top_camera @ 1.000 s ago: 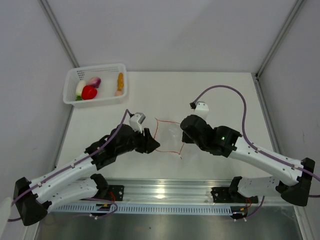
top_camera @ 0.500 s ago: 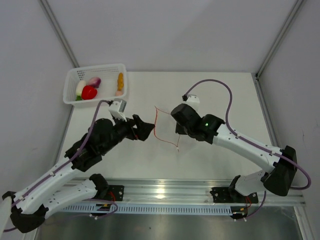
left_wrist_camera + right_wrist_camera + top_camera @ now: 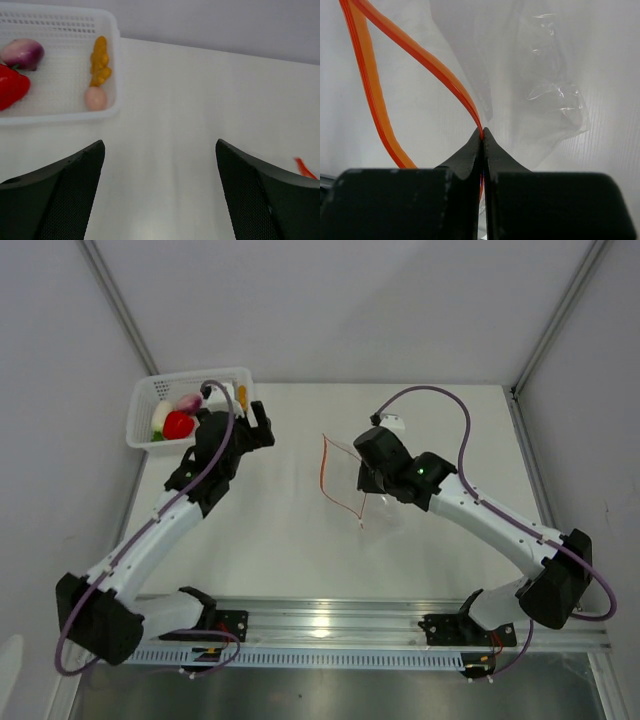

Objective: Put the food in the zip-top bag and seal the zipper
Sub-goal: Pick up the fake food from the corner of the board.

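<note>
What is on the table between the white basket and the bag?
Nothing: in the top view, the table is bare between the basket and the zip-top bag.

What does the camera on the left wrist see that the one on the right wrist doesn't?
Only the left wrist view shows the white basket with a purple food, a red one and a long orange-yellow one, framed by open fingers. Only the right wrist view shows the right gripper pinching the clear bag's orange zipper. Both show the white table.
</note>
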`<act>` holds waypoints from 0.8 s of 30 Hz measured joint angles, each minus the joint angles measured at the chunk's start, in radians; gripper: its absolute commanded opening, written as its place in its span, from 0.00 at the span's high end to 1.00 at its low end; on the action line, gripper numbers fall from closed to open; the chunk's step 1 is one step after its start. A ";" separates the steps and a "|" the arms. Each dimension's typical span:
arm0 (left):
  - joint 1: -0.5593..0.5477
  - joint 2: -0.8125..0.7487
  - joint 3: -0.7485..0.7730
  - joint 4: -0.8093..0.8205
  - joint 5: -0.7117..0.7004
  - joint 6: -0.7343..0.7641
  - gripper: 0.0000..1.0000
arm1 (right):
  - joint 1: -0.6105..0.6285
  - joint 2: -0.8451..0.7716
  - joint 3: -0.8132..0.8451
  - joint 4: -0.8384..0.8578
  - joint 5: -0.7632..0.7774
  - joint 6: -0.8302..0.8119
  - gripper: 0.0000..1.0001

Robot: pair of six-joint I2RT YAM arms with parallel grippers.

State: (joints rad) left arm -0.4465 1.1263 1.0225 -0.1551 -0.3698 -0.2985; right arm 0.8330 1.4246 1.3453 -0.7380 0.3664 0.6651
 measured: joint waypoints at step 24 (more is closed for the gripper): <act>0.344 0.830 0.530 0.108 0.224 0.094 0.22 | -0.114 -0.003 -0.103 0.107 -0.174 -0.148 1.00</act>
State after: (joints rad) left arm -0.1020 1.9560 1.5528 -0.0467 -0.1455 -0.2043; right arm 0.7193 1.4212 1.2427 -0.6308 0.1925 0.5171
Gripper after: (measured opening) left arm 0.809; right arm 0.006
